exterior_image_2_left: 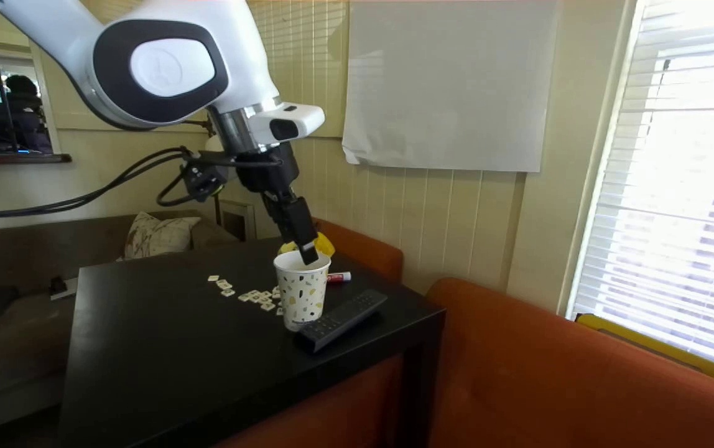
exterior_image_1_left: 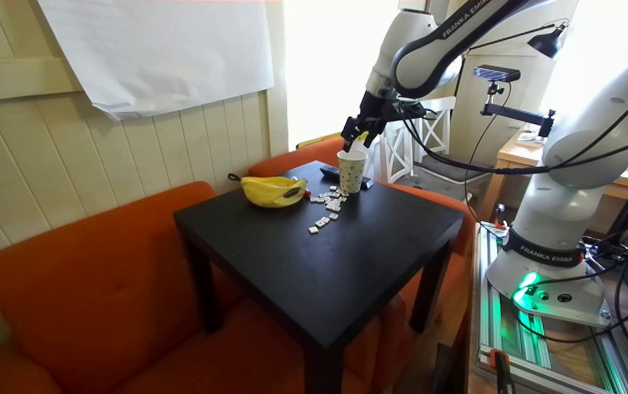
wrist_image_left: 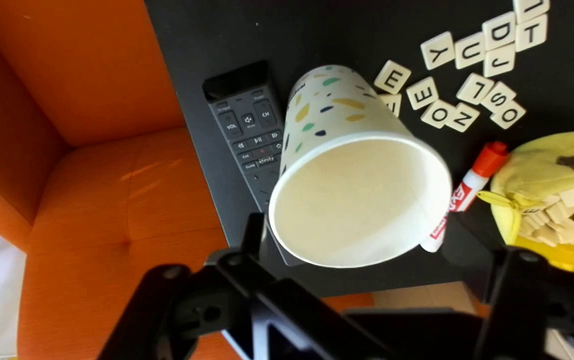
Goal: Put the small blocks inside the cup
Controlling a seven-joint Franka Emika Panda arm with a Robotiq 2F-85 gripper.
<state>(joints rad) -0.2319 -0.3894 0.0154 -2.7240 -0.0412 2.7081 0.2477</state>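
The cup (exterior_image_1_left: 351,172) is a pale paper cup with coloured flecks, upright on the black table; it also shows in an exterior view (exterior_image_2_left: 302,297) and the wrist view (wrist_image_left: 357,200). Only plain pale surface shows inside it. The small blocks (wrist_image_left: 423,93) are cream letter tiles lying loose beside the cup, also in both exterior views (exterior_image_1_left: 332,202) (exterior_image_2_left: 262,297). Some are partly hidden by the cup. My gripper (wrist_image_left: 366,235) is open with nothing between its fingers. It is above the cup's rim in an exterior view (exterior_image_1_left: 358,143), tilted.
A yellow banana-shaped pouch (exterior_image_1_left: 273,191) holds more tiles, seen in the wrist view (wrist_image_left: 557,155). A red-capped marker (wrist_image_left: 472,182) lies between cup and pouch. A dark remote (exterior_image_2_left: 341,320) lies close to the cup's other side, near the table edge. Orange seats (exterior_image_1_left: 128,273) border the table.
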